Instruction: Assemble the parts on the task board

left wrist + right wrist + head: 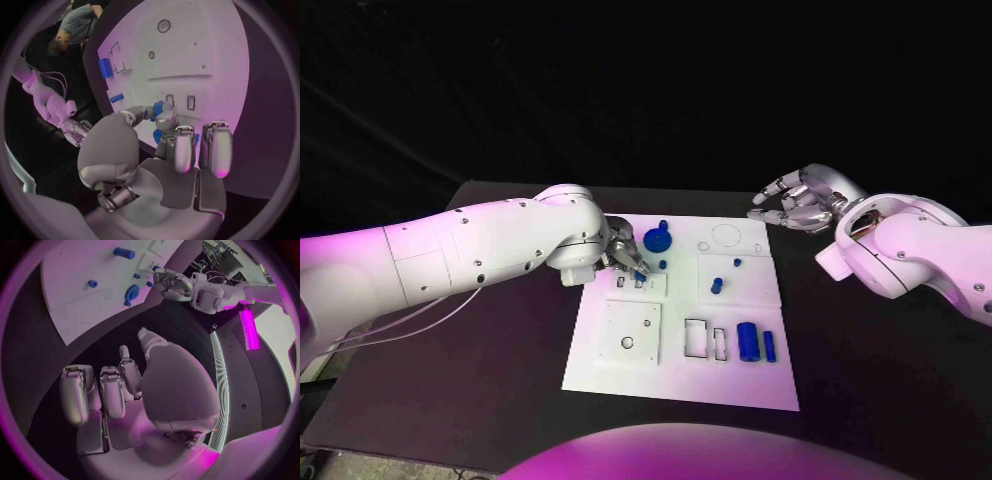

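We saw the flat white plastic task board (629, 370) lying in the middle of the black table (473, 400). Our left silver hand (620, 255) was above the board, pinching a small blue plastic peg (157, 109) between its fingertips (166, 120), right by two little slots (180, 102). Our right silver hand (793, 205) hung above the table just past the board's far corner, fingers curled in with nothing in them. A round blue plastic wheel (656, 239) sat close to the left hand. Two blue plastic rods (756, 343) lay near the board's front edge.

We thought the peg was hard, light and a bit slippery. It was tiny, so we guessed we should pinch it on its sides, gently but firmly.
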